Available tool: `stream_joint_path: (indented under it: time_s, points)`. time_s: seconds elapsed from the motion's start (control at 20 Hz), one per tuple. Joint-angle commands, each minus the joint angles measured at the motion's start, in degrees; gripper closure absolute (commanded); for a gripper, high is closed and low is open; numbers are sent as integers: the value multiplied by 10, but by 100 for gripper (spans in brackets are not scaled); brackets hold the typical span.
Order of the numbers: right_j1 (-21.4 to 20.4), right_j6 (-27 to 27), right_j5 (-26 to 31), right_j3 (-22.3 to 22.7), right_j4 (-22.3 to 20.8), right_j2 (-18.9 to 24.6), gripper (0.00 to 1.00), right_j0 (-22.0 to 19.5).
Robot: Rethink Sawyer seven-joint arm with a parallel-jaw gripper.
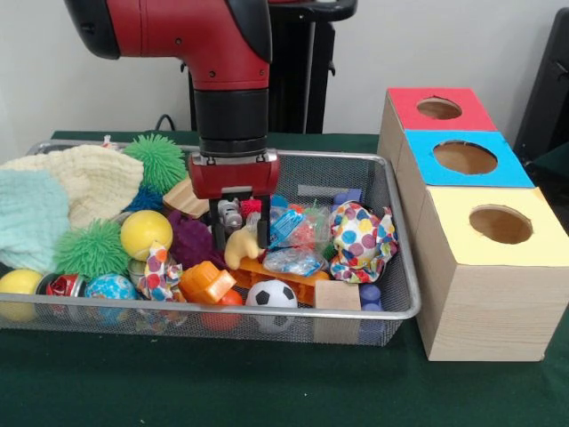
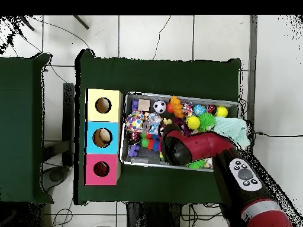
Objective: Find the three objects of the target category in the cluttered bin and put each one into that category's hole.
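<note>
Cluttered bin (image 1: 391,236) of toys, jaws (image 1: 240,233) open around yellow toy (image 1: 240,246), no legible writing

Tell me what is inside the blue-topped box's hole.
In the overhead view, the blue-topped box shows a pale rounded object in its hole; what it is cannot be told. From the front, only the dark hole interior shows, and the rest inside is hidden by the lid.

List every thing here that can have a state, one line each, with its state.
gripper: down in the bin, fingers open around the yellow toy
yellow toy: not held, resting in the clutter
wire bin: full of toys
red box: hole looks empty
blue box: something pale inside its hole
yellow box: hole looks empty
</note>
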Motion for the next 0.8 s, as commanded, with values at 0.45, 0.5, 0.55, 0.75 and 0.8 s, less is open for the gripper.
stream_joint_path:
  time_s: [0.45, 0.5, 0.55, 0.75, 0.8]
  points:
    - [77, -98, 115, -71, -14, 69, 0, -57]
    - [86, -108, 125, -76, -11, 80, 0, -65]
    - [91, -114, 131, -78, -9, 87, 0, -70]
    - [97, -117, 145, -76, -7, 104, 0, -81]
    - [99, -116, 146, -75, -7, 107, 0, -84]
